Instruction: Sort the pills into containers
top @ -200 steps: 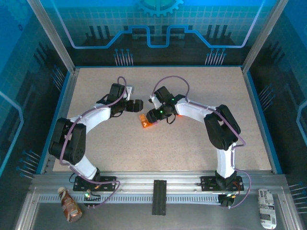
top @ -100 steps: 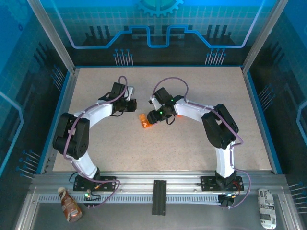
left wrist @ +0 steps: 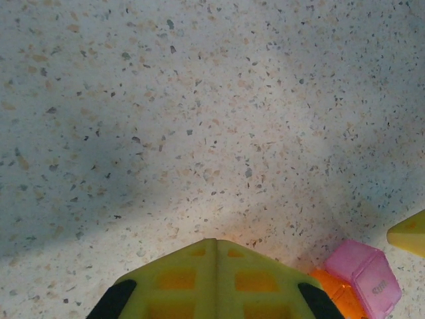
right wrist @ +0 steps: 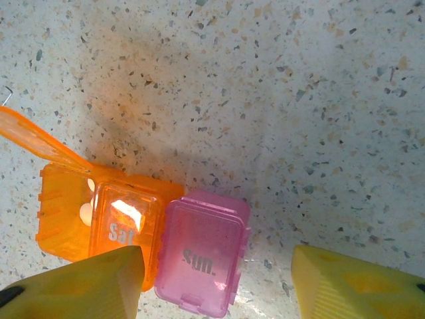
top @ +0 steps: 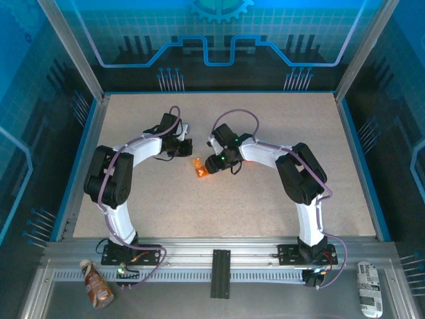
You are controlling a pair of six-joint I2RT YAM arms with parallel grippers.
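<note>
Closure of the left pincer (left wrist: 214,247) a moment ago, its fingers now pressed together on nothing visible, with the pill organiser (left wrist: 365,276) just to its right and beneath the spread right pincer (right wrist: 216,266), suggests it has not just set anything down.

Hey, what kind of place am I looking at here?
Probably a robot test cell in a lab: a left arm and a right arm bolted to a metal rail, a speckled table walled by blue see-through panels, and a pill box to practise on.
</note>
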